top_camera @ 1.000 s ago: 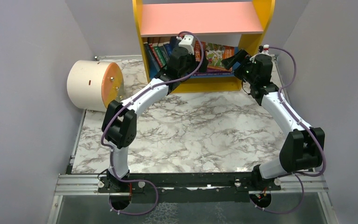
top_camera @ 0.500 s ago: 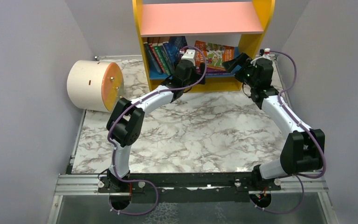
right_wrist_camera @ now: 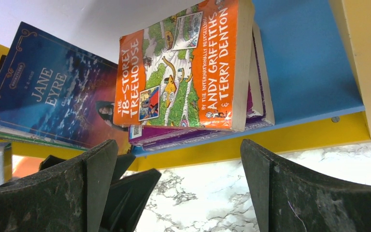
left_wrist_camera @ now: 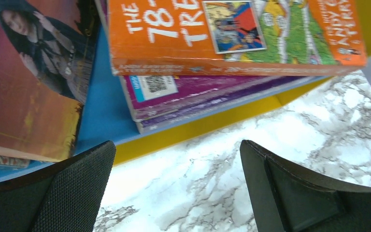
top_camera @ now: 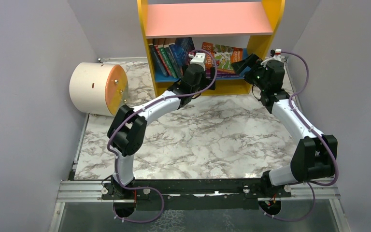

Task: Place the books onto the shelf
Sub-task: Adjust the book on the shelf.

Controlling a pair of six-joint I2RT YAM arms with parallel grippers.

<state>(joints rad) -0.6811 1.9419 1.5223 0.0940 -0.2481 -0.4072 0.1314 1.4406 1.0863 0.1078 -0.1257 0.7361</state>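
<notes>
The shelf (top_camera: 265,36) has yellow sides, a pink upper board (top_camera: 207,19) and a blue lower board (right_wrist_camera: 304,63). Books stand on the lower board. Several lean at the left (top_camera: 166,54), with a "Jane Eyre" cover (right_wrist_camera: 53,92) facing out. At the right, an orange "78-Storey Treehouse" book (right_wrist_camera: 183,72) lies flat on purple books (left_wrist_camera: 193,89). My left gripper (top_camera: 206,79) hangs open just in front of the shelf's yellow front edge, holding nothing (left_wrist_camera: 176,145). My right gripper (top_camera: 245,67) is open and empty too (right_wrist_camera: 178,145), facing the flat stack from the right.
A cream cylinder with an orange end (top_camera: 96,88) lies at the left of the marble table (top_camera: 198,140). Grey walls close in on both sides. The left gripper's fingers (right_wrist_camera: 130,188) show in the right wrist view, close to my right gripper.
My left gripper has moved down just in front of the shelf's lower bay, still open. The leaning books are now uncovered. The right arm has barely moved.
</notes>
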